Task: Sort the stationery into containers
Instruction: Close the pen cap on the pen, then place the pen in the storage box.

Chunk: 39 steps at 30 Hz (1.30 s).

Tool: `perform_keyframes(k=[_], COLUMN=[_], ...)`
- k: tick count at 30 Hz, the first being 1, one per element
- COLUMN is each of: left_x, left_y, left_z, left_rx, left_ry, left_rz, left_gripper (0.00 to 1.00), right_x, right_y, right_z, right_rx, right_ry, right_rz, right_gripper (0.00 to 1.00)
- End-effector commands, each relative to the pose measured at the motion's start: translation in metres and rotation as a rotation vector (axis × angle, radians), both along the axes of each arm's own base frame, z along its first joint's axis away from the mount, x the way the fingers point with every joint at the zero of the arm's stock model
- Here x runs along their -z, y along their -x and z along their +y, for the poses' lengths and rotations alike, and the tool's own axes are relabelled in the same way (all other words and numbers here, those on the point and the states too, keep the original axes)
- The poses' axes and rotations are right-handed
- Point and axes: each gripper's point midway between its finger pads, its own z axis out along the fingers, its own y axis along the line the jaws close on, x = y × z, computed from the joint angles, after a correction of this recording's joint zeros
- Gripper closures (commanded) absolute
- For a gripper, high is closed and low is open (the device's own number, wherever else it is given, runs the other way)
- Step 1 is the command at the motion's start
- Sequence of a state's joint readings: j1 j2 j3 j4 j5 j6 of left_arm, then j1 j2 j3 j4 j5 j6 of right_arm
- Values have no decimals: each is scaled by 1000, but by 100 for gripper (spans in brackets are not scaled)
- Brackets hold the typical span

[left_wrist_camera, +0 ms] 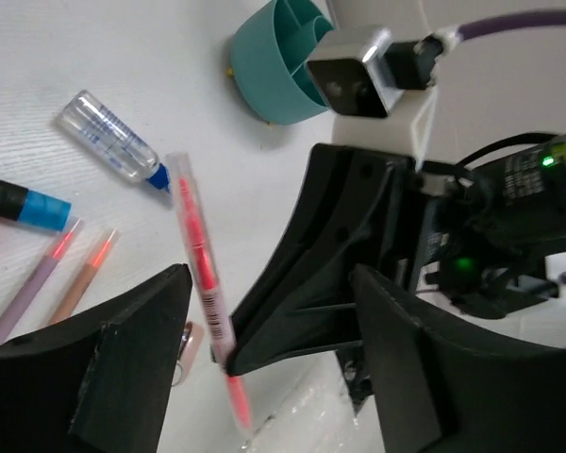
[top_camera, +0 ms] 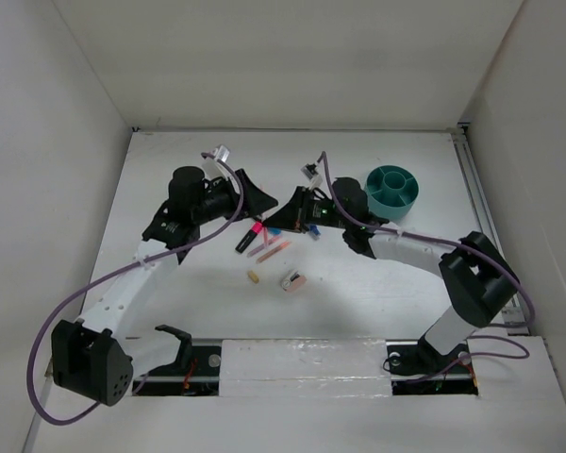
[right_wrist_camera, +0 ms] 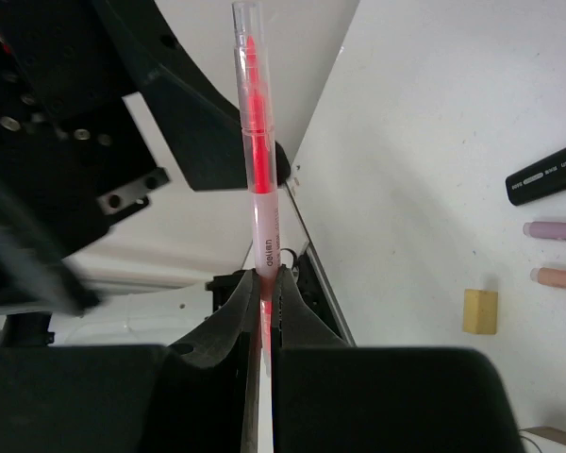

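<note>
My right gripper (right_wrist_camera: 264,279) is clamped on a thin clear-barrelled pen with a pink core (right_wrist_camera: 256,160). It grips the pen between its middle and one end, so most of the length sticks out past my fingertips. My left gripper (top_camera: 261,199) hangs just beside it, jaws apart and holding nothing. The pen runs through that gap, and I cannot tell whether it brushes one finger. It is in the air over the middle of the table. The round teal plastic bowl (top_camera: 392,189) with inner dividers sits to the far right, well apart. Below me lie a black marker with a pink cap (top_camera: 247,239), a clear blue-capped tube (left_wrist_camera: 113,143) and a small tan block (right_wrist_camera: 480,311).

I judge the step in hand to be carrying this pen to the bowl. My left arm should draw back to the left first, so nothing knocks the free end. Then I lift, swing right and far, and go slowly, because the long overhang will lever against my pads. Over one compartment I tip the pen near upright and lower its end below the rim before parting my jaws. The bowl looks light, so a nudge on its wall could slide it.
</note>
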State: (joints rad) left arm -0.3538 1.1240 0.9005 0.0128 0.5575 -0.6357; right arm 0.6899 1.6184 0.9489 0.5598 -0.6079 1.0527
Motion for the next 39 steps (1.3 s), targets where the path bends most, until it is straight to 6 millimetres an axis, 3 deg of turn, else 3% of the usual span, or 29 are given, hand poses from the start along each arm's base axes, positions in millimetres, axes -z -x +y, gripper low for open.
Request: perform_keyframes(k=[1,3,4,9,12,15,17,20,22,24,26,27,30,39], left_x=[-62,-66,-73,-78,-67,-63,-40,-15,4,14,26,26,37,37], left_y=[4,2,3,5,3,-9,-18,-23,-26,-28,-26,-27,-27,-28], left_z=[2,6,8,18,24,47,73,92,106,117,125,128,136,138], left_rx=[21,-11,-20,-66,-100,-252,-396,-462,-493,-541,-571,-589,-619,-624], left_ry=[70,62,64,27,-9,-75,-175,-301,-366,-409,-446,-456,-496,-508], left_rz=[-144,-147,-160,-185,-151,-142,-68,11,64,83,104,101,124,119], left_gripper=[33,19,3,1,1,1,1,1,1,1,1,1,1,1], right_x=[-17,-7,-7,-8,-13,-14,-21,-26,-25,-42,-45,-61,-76,-97], right_y=[-6,-11,-13,-29,-35,-49,-58,-69,-62,-54,-31,-23,-10,3], right_z=[10,11,10,5,2,-12,-24,-40,-44,-52,-48,-52,-57,-73], right_rx=[8,29,41,69,77,164,217,279,263,266,232,249,276,304], right_ry=[-29,-3,-2,-8,-11,36,75,124,131,126,117,111,124,123], right_rz=[-91,-96,-97,-146,-213,-371,-503,-641,-703,-823,-890,-960,-1038,-1109], right_gripper=[100,100,100,100,100,100,100,100,100,100,100,100,100,100])
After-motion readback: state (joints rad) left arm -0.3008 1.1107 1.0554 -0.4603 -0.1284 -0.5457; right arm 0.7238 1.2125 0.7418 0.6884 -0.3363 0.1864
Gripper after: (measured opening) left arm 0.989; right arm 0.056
